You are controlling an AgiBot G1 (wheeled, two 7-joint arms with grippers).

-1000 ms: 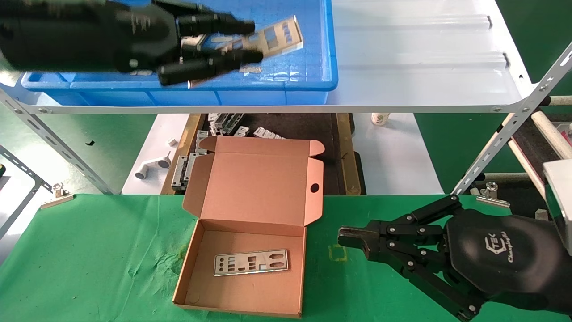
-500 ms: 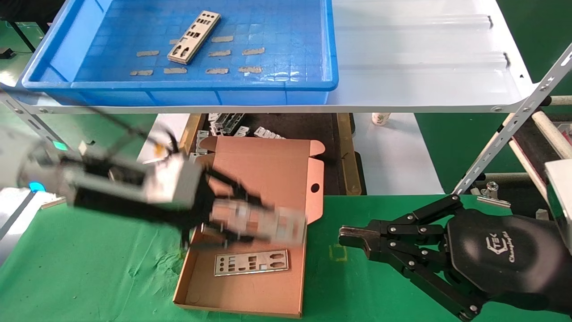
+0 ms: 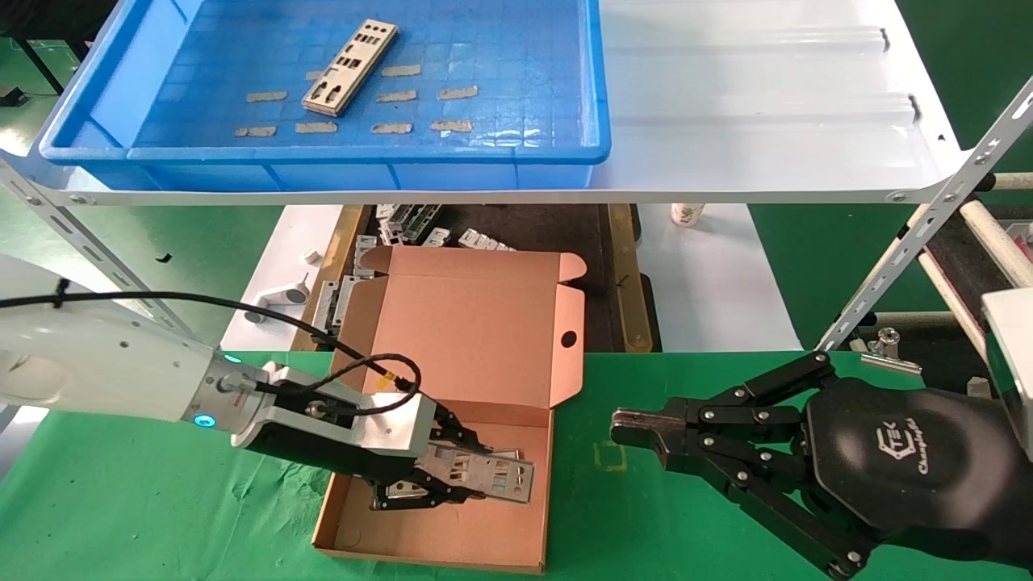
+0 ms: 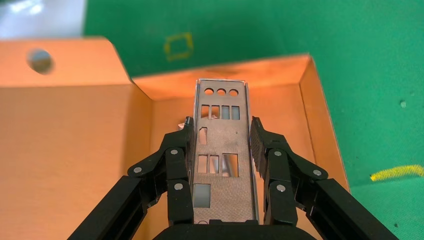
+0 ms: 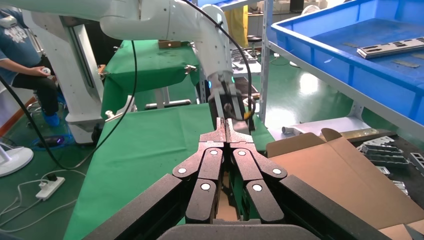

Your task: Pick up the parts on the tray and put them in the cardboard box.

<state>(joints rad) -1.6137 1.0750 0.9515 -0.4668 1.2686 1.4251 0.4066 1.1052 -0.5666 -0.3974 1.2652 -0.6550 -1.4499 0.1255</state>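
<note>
My left gripper point(image 3: 472, 472) is low inside the open cardboard box point(image 3: 452, 532), shut on a silver punched plate point(image 3: 496, 476) by its long edges. In the left wrist view the plate point(image 4: 222, 145) sits flat between my fingers point(image 4: 257, 140), just over the box floor point(image 4: 75, 150). The plate that lay in the box earlier is hidden beneath it. Another plate point(image 3: 351, 67) lies in the blue tray point(image 3: 363, 153) among tan tape strips. My right gripper point(image 3: 617, 428) is shut and empty, parked over the green table right of the box; its tips also show in the right wrist view point(image 5: 226, 125).
The tray stands on a white shelf point(image 3: 767, 121) above and behind the box. A slanted shelf strut point(image 3: 912, 242) runs at the right. Grey brackets point(image 3: 403, 222) lie below the shelf behind the raised box lid point(image 3: 476, 339). Green cloth point(image 3: 161, 484) covers the table.
My left gripper lifted a plate out of the tray, carried it down toward me, and now holds it low inside the box over the first plate. The right arm has not moved.
</note>
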